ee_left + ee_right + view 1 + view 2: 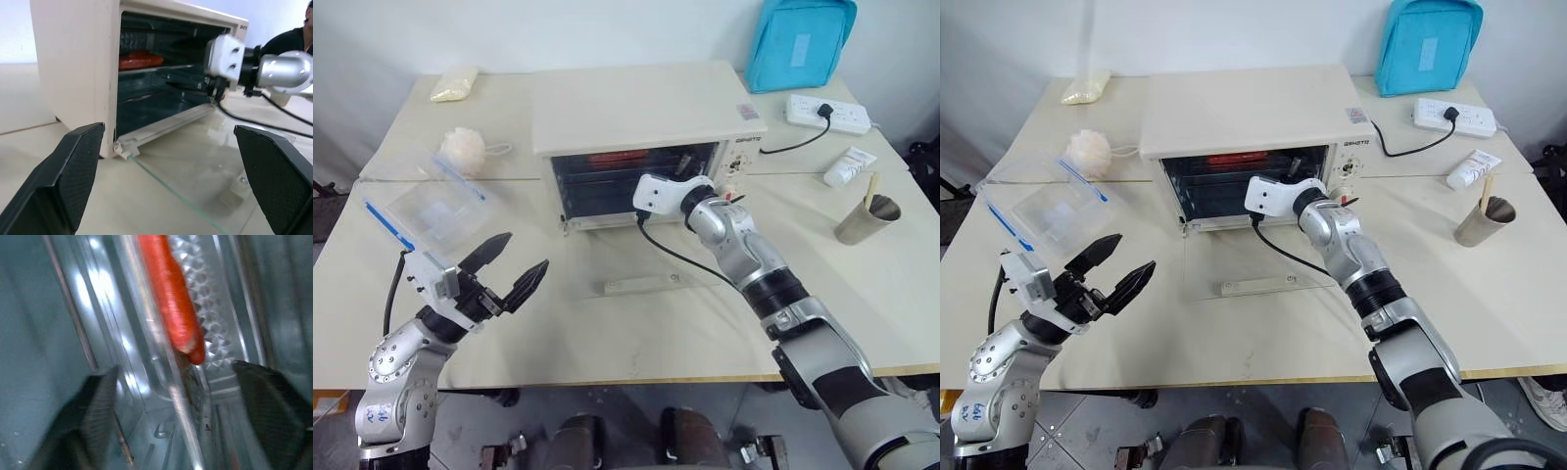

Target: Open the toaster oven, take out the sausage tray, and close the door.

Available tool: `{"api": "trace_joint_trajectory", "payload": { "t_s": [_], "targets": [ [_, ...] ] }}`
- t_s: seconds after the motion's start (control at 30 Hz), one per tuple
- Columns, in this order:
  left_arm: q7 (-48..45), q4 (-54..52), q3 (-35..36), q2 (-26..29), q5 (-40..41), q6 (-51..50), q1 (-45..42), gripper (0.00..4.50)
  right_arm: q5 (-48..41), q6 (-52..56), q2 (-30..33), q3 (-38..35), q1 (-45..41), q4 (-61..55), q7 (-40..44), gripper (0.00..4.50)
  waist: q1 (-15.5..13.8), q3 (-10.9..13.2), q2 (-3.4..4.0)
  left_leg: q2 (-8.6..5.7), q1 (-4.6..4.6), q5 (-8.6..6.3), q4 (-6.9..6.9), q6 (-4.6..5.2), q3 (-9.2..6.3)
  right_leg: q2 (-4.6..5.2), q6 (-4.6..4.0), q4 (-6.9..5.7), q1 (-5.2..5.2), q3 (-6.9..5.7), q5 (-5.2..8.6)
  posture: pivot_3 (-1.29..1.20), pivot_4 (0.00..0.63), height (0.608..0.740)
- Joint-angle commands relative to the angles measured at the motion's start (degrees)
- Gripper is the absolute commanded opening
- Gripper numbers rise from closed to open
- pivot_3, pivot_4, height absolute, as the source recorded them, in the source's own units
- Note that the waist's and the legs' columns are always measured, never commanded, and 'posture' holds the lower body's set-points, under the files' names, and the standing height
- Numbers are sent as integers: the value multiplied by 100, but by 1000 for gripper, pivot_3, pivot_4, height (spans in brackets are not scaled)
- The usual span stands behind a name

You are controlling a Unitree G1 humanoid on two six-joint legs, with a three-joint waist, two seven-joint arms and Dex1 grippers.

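The cream-white toaster oven [636, 108] stands at the middle of the table with its glass door [626, 266] folded down flat in front, bar handle [641, 286] toward me. Inside, on an upper rack, lies the silver sausage tray [146, 68] with red sausages [171, 298]. My right gripper [183, 416] reaches into the oven mouth, open, its fingers either side of the tray's front rim. At the front left, clear of the door, my left gripper [524, 253] hovers wide open with nothing in it.
A clear plastic box with a blue strip [431, 201] and a white puff [463, 149] lie left of the oven. To the right are a metal cup [867, 220], a white tube [849, 166], a power strip [827, 113] and a blue bag [798, 44].
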State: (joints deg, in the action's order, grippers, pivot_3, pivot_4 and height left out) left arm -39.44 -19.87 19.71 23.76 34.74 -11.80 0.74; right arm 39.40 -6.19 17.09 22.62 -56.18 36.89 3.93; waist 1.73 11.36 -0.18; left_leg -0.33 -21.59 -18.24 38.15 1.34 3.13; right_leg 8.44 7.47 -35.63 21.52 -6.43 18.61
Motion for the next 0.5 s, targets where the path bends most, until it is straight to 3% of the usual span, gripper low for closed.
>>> {"api": "trace_joint_trajectory", "payload": {
  "t_s": [0.03, 0.27, 0.5],
  "targets": [
    [-3, -82, -71, 57, 84, 16, -162, 4500, 41, -145, -36, 44, -221, 129, -250, 2508, 2, 0, 0, 0, 0, 0, 0, 0, 0, 0, 0, 0, 0, 0, 0, 0, 150, 740],
    [-219, 639, -429, 171, -95, 31, -1009, 4500, 104, -177, -68, 130, -278, 117, -398, 263, 18, -5, -8, 1, 1, 1, -1, -1, 3, -3, 0, -1, 1, 0, 0, 0, 150, 740],
    [-348, 1474, -684, 153, -221, 101, -1996, 4500, 230, -225, 6, 100, -271, -138, -446, 108, 23, -10, -18, 2, 1, 1, -2, -2, 2, -6, 0, -1, 2, -2, 0, 0, 150, 740]
  ]
}}
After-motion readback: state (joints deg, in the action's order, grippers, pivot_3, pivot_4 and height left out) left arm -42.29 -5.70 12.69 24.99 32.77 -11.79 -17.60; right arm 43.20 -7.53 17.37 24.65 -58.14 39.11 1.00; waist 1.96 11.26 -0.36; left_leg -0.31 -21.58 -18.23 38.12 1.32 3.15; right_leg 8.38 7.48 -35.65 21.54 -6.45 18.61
